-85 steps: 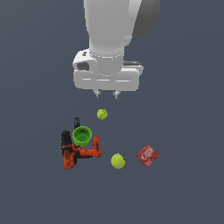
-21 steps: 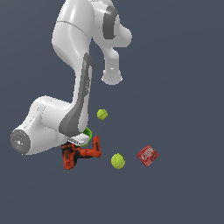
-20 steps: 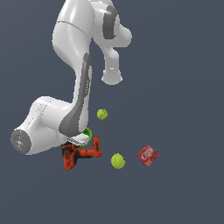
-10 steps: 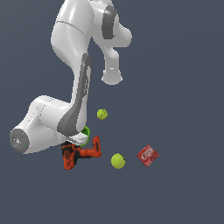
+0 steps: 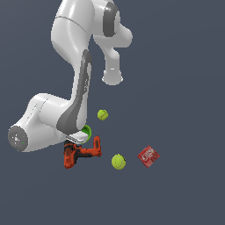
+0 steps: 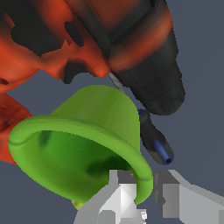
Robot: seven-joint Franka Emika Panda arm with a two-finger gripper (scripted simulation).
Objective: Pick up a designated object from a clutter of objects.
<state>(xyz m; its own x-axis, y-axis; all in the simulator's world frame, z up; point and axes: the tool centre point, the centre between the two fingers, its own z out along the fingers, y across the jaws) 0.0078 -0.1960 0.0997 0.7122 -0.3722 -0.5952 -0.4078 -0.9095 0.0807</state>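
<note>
The green cup (image 6: 83, 148) fills the wrist view, tilted, with its darker inside showing. My gripper (image 6: 144, 189) straddles its rim: one finger (image 6: 119, 194) is inside the cup, the other outside, and both press on the wall. In the exterior view only a sliver of the cup (image 5: 87, 131) shows beside my arm, and the fingers are hidden there. The orange-black power drill (image 6: 109, 39) lies right beside the cup and also shows in the exterior view (image 5: 81, 153).
A dark blue stick (image 6: 155, 142) lies against the cup's outer wall by the drill. Two yellow-green balls (image 5: 102, 114) (image 5: 117, 161) and a red flat box (image 5: 148, 155) lie toward the exterior view's right. My bulky arm covers the exterior view's left.
From 4.2 s ago, the arm has come down from above onto the cup. In the last second the visible green sliver has shifted slightly upward; the drill has shifted slightly too, but the balls and box have not moved.
</note>
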